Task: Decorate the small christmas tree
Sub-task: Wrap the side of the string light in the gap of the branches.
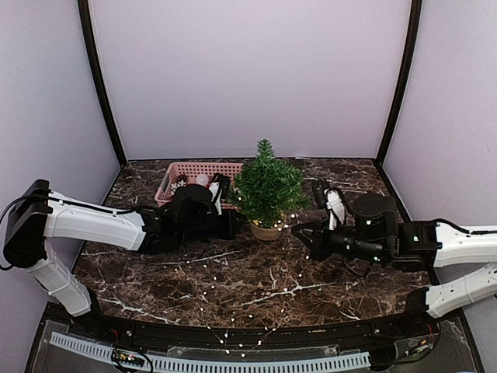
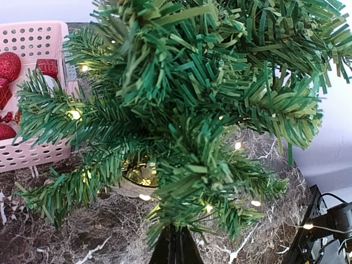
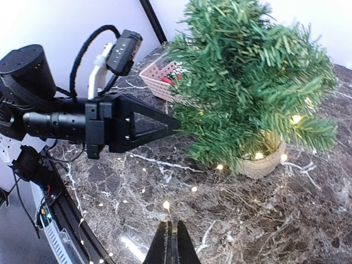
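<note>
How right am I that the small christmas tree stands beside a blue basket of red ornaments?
The basket is pink, not blue, as the left wrist view shows; it does hold red ornaments and the small christmas tree does stand beside it.

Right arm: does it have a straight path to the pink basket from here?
Probably not. The small christmas tree stands between the right claw and the pink basket, and the left arm lies along the basket's front. A detour looks necessary.
</note>
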{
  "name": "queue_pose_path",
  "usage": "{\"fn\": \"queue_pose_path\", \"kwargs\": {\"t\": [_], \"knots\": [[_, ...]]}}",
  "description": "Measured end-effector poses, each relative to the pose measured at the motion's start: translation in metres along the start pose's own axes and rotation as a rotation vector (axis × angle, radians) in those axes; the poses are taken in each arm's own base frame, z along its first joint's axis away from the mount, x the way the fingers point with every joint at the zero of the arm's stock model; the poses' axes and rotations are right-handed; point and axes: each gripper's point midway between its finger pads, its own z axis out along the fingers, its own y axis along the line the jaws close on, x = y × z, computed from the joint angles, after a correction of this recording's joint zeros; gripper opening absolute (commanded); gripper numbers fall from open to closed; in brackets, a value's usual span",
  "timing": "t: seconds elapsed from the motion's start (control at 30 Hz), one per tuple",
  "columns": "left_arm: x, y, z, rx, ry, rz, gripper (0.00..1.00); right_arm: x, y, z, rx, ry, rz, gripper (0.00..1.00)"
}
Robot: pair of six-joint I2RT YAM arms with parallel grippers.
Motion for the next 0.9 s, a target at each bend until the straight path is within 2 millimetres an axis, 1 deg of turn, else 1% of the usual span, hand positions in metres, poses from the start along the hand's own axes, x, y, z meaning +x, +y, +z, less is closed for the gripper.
{"fn": "queue_pose_path", "kwargs": {"t": [0.07, 0.13, 0.27, 0.47, 0.57, 0.73, 0.83, 0.9], "knots": [[0.000, 0.000, 0.000, 0.000, 0.000, 0.000, 0.00, -0.005, 0.008, 0.003, -0.017, -0.009, -0.011, 0.00], [0.000, 0.000, 0.000, 0.001, 0.000, 0.000, 0.00, -0.009, 0.010, 0.008, -0.012, -0.018, -0.014, 0.00], [0.000, 0.001, 0.000, -0.001, 0.002, -0.001, 0.00, -0.022, 0.007, 0.022, 0.059, -0.042, -0.018, 0.00], [0.003, 0.004, 0.000, -0.006, 0.006, -0.001, 0.00, -0.032, -0.003, 0.036, 0.143, -0.069, -0.013, 0.00], [0.004, 0.006, 0.000, -0.010, 0.007, -0.003, 0.00, -0.036, -0.015, 0.042, 0.178, -0.077, 0.008, 0.00], [0.006, 0.009, 0.000, -0.016, 0.011, -0.004, 0.00, -0.038, -0.046, 0.049, 0.249, -0.085, 0.071, 0.00], [0.008, 0.011, 0.000, -0.021, 0.014, -0.005, 0.00, -0.034, -0.060, 0.052, 0.271, -0.087, 0.101, 0.00], [0.007, 0.012, 0.000, -0.022, 0.013, -0.006, 0.00, -0.026, -0.064, 0.055, 0.270, -0.073, 0.110, 0.00]]}}
